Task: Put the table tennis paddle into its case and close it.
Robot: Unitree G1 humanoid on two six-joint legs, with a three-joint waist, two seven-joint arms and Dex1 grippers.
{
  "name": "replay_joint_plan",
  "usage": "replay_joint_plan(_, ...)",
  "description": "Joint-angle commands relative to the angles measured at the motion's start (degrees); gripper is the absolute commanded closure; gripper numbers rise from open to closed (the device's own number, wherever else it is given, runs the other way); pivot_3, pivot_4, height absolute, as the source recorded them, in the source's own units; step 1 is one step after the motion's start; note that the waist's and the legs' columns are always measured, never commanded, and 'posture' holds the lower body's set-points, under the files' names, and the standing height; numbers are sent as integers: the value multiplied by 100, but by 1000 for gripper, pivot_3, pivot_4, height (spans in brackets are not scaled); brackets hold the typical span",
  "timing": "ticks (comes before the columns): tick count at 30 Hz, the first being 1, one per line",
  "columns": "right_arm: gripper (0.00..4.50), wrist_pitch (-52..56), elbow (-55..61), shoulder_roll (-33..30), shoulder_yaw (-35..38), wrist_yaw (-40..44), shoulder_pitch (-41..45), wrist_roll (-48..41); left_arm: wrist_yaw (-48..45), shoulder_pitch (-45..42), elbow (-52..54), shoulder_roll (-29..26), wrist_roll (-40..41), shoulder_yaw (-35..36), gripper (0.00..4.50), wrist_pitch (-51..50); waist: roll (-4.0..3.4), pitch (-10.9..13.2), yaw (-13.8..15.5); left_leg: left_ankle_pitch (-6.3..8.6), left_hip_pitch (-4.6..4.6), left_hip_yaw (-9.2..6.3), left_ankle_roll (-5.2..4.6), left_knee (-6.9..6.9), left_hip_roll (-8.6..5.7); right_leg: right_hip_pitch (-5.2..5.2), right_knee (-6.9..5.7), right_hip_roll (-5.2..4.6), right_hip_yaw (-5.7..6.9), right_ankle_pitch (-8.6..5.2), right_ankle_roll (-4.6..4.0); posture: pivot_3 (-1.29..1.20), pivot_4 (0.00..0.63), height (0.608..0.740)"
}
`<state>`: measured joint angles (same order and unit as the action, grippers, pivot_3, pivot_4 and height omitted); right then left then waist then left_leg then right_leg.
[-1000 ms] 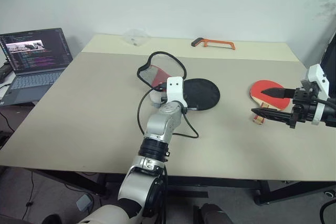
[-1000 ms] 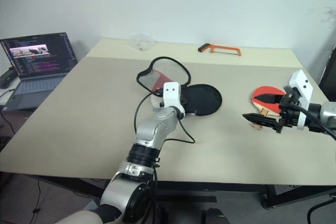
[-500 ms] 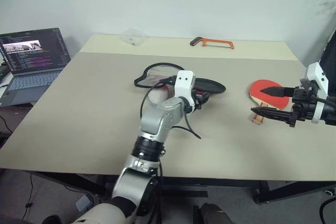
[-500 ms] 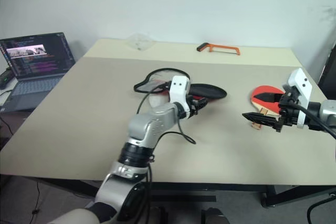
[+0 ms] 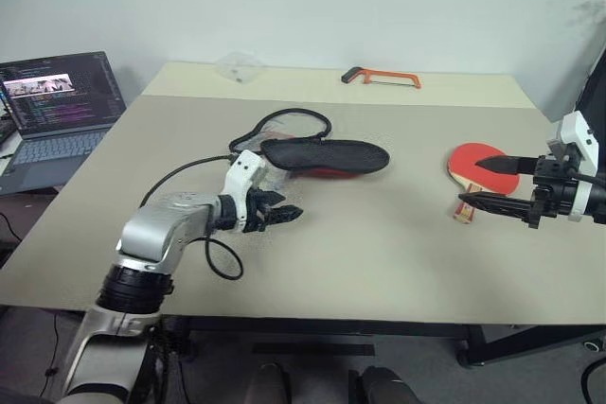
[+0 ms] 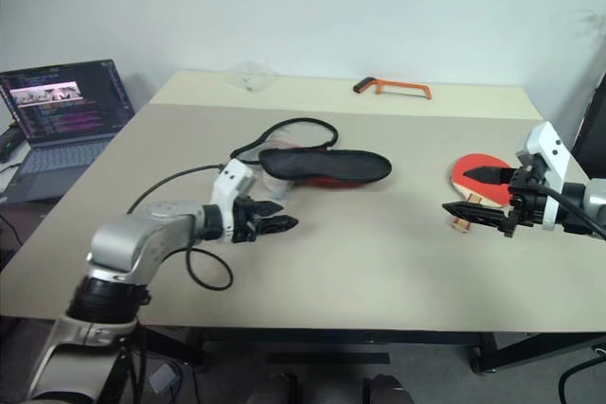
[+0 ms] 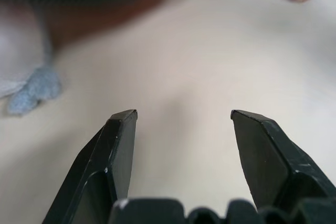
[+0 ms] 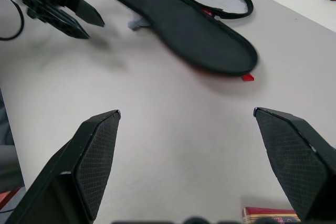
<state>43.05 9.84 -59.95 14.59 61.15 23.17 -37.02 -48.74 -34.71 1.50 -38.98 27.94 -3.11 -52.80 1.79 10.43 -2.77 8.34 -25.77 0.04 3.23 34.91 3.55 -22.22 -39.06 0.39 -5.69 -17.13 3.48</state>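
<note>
From my head cameras I see the case (image 5: 322, 156) lying near the middle of the beige table (image 5: 398, 262), black face up with a sliver of red showing along its near edge, and its black zipper trim looping open at the case's ten o'clock. My left gripper (image 5: 284, 215) is off the case, sitting at about seven o'clock from it, low over the bare tabletop, with its black fingers (image 7: 118, 145) spread and nothing between them; the left wrist camera confirms a clear gap with plain table behind it and the blurred case beyond. A black cable (image 5: 204, 262) curls over the table beside that arm. The table tennis paddle (image 5: 471, 164) lies flat at roughly three o'clock from the case, well apart from it, red rubber up, its short wooden handle pointing toward the near edge. My right gripper (image 5: 492, 184) hovers right over the paddle's handle end, jaws wide apart and released, one finger above the red blade and the other beside the handle; I cannot tell whether either touches it. At one o'clock, by the far edge, rests an orange-framed hacksaw (image 5: 383, 77), and at eleven o'clock a clear plastic piece (image 5: 238, 66). An open laptop (image 5: 57, 111) sits off the table at nine o'clock.
</note>
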Motion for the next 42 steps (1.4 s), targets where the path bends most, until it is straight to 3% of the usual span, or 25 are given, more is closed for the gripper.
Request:
replay_joint_plan(1, 0, -99, 14, -76, 109, 3, 126, 32, -218, -326, -773, -130, 39, 538, 1408, 437, 0, 0, 0, 0, 1, 0, 0, 0, 1, 0, -1, 0, 0, -1, -1, 0, 150, 740)
replay_joint_plan(10, 0, -69, 96, -30, 120, -47, 77, -12, 176, -1536, -3404, -91, -417, 1114, 1408, 1380, 0, 0, 8, 0, -4, 2, -1, 0, 1, -4, 1, 1, 1, 2, 0, 0, 150, 740)
replay_joint_plan(15, 0, -49, 170, 46, 63, -89, 96, -43, 974, -2365, -5008, 325, -593, 1458, 1408, 2005, 1, 0, 43, 0, -7, -3, -2, 0, 2, -5, -2, 4, 8, 1, -1, 0, 150, 740)
replay_joint_plan(22, 0, -48, 194, 48, 35, -85, 125, -38, 678, -2521, -5122, 898, -557, 1428, 1408, 1954, 1, 0, 88, 0, -11, 1, -1, 1, 1, -6, 0, 3, 5, 5, 1, 0, 150, 740)
replay_joint_plan(30, 0, -36, 243, 69, 44, -116, 78, -46, 699, -2396, -4982, 1106, -574, 1465, 1408, 1745, 1, 0, 62, 0, -10, -1, -1, 1, 2, -6, -3, 5, 5, 16, -18, 0, 150, 740)
replay_joint_plan(33, 0, -46, 229, 84, 20, -121, 94, -34, 467, -2333, -4718, 1155, -458, 1444, 2057, 1577, 1, 0, 79, 0, -10, -1, -1, 4, 1, -5, -3, 4, 4, 17, -16, 0, 150, 740)
replay_joint_plan(39, 0, -74, 196, 101, -25, -126, 120, 10, 699, -2196, -4206, 1242, -412, 1512, 4235, 1182, 1, 0, 81, 0, -10, -1, -1, 3, 1, -5, -2, 5, 4, 17, -17, 0, 150, 740)
replay_joint_plan(40, 0, -78, 186, 100, -28, -124, 128, 13, 759, -2147, -4044, 1285, -389, 1514, 4486, 1090, 1, 0, 81, 0, -10, -1, -1, 3, 1, -5, -3, 4, 4, 17, -17, 0, 150, 740)
replay_joint_plan(42, 0, -76, 182, 89, -22, -116, 132, 7, 920, -2027, -3641, 1407, -295, 1566, 4486, 840, 1, 0, 82, 0, -10, -1, -1, 3, 1, -5, -2, 4, 4, 17, -18, 0, 150, 740)
